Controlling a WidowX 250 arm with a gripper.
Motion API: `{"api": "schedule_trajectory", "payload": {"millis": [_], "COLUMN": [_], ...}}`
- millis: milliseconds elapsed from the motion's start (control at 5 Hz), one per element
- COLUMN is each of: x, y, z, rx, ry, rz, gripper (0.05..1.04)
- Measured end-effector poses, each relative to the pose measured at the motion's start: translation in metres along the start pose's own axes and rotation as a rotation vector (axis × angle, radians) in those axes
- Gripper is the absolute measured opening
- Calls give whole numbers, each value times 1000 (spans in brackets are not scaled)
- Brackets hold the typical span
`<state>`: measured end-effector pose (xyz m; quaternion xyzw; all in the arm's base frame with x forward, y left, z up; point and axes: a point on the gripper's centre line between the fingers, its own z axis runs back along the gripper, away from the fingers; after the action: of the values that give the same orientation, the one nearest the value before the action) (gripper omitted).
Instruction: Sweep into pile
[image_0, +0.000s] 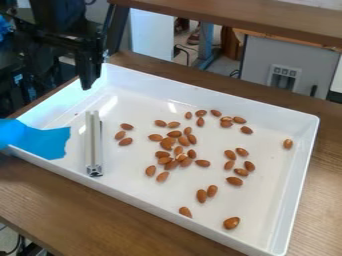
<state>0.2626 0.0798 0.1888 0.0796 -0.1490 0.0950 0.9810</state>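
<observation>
Dozens of almonds (175, 134) in the white tray (267, 210), lower than the jaws and off to the right, loosely heaped with strays all round. Gripper (87, 80) is hanging near a corner, and honestly can't tell if its jaws are spread or pressed together. Bar (93, 145) and blue tape (43, 140) are both below the jaws.
</observation>
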Motion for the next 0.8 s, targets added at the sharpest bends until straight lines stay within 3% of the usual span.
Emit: {"api": "schedule_trajectory", "payload": {"millis": [200,400,600,800], "x": [0,18,34,43], "y": [-1,-14,-14,-12], "z": [-4,-27,-42,-61], "rx": [-1,2,31,71], "ry": [15,45,15,18], "rz": [6,112,282,336], "gripper": [1000,1000,1000,1000]}}
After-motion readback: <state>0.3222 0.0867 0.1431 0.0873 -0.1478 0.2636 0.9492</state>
